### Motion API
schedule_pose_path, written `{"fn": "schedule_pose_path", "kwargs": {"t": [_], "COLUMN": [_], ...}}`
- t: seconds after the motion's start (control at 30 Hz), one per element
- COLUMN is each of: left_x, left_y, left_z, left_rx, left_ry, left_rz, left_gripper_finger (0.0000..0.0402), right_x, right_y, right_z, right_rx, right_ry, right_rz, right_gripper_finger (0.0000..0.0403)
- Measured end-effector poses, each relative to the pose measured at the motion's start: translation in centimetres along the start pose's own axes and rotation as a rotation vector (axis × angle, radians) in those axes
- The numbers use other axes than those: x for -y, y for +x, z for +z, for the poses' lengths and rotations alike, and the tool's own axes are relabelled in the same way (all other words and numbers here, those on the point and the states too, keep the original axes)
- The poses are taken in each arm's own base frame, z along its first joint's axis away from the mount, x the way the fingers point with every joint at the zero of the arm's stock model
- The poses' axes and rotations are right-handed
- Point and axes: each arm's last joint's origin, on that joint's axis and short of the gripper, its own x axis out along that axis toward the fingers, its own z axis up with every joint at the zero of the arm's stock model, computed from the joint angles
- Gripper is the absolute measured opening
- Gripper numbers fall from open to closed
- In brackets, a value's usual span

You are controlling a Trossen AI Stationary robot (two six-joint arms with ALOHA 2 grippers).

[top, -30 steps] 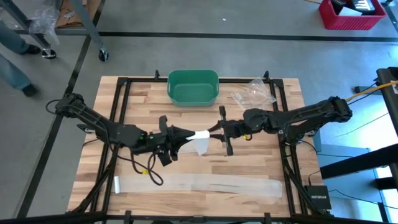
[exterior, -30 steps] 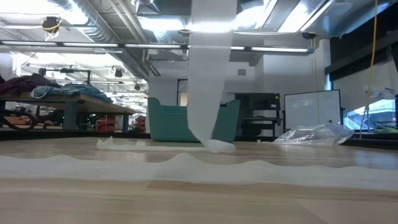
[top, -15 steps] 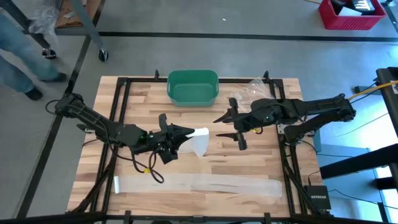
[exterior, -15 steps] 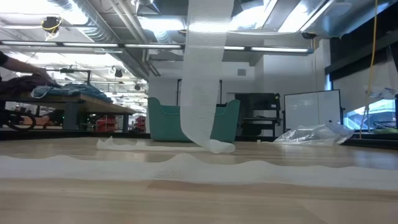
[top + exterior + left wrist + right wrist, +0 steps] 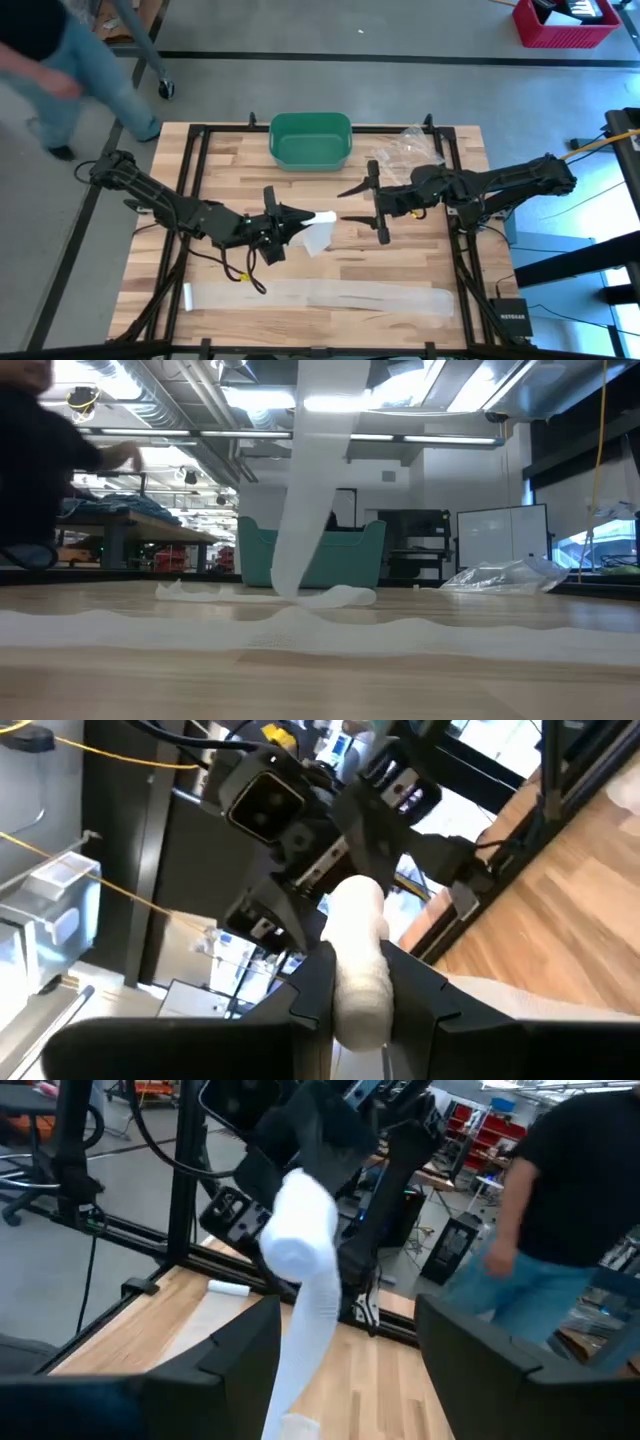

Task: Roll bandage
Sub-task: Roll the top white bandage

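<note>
On the near part of the worktop point(image 5: 400, 255) we see a long flat strip of bandage point(image 5: 320, 296) lying along the front edge; only the low view shows its rippled edge. Farther in, the left gripper point(image 5: 300, 215) is clenched on the bandage roll point(image 5: 322, 216) above the middle of the worktop, a loose tail hanging from it to the wood. The left wrist view shows the white roll point(image 5: 358, 965) pinched between both fingers point(image 5: 312, 982). The right gripper point(image 5: 362, 208) sits just beside the roll's free end, released, its jaws wide and apart from it; its wrist view looks straight at the roll's end point(image 5: 298, 1240). Beyond stand the green bin point(image 5: 311, 140) and a clear plastic bag point(image 5: 408, 150).

A second ago the right gripper was closed at the roll; it has since let go and drawn back. A person point(image 5: 75, 60) has walked closer to the far left corner.
</note>
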Motion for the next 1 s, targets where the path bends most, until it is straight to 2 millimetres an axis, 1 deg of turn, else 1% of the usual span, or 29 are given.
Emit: {"fn": "schedule_pose_path", "kwargs": {"t": [0.07, 0.17, 0.23, 0.4, 0.47, 0.57, 0.67, 0.73, 0.83, 1.0], "left_x": [-0.1, -0.1, -0.1, -0.2, -0.2, -0.2, 0.1, 0.5, 0.8, 0.6], "left_y": [0.0, 0.0, 0.0, 0.1, 0.1, 0.1, 0.4, 0.7, 0.9, 0.8], "left_z": [0.1, 0.1, 0.0, 0.0, 0.0, 0.0, 0.0, 0.1, 0.1, 0.4], "left_rx": [0.004, 0.004, 0.002, 0.002, 0.004, 0.006, 0.006, 0.007, 0.001, 0.018], "left_ry": [-0.013, -0.016, -0.02, -0.057, -0.063, -0.071, -0.077, -0.067, -0.028, -0.054], "left_rz": [0.009, 0.011, 0.012, 0.015, 0.017, 0.016, 0.017, 0.015, 0.007, 0.028], "left_gripper_finger": [0.0054, 0.0054, 0.0054, 0.0054, 0.0054, 0.0054, 0.0054, 0.0054, 0.0054, 0.0054], "right_x": [0.0, 0.2, 0.3, 0.0, 0.0, -0.2, -0.4, -0.9, -1.8, -2.6], "right_y": [0.1, 0.0, -0.1, 0.3, 0.6, 1.5, 2.5, 3.0, 3.1, 2.9], "right_z": [0.0, 0.9, 1.1, 1.3, 1.3, 0.8, 0.3, 0.3, 0.6, 0.7], "right_rx": [-0.002, 0.036, 0.045, 0.093, 0.105, 0.09, 0.09, 0.102, 0.094, 0.065], "right_ry": [0.0, 0.001, 0.001, 0.001, 0.011, 0.04, 0.049, 0.046, -0.009, -0.083], "right_rz": [0.002, -0.003, 0.003, 0.081, 0.082, 0.082, 0.078, 0.042, -0.017, -0.075], "right_gripper_finger": [0.0232, 0.0232, 0.0232, 0.0232, 0.0232, 0.0232, 0.0232, 0.0232, 0.022, 0.0175]}}
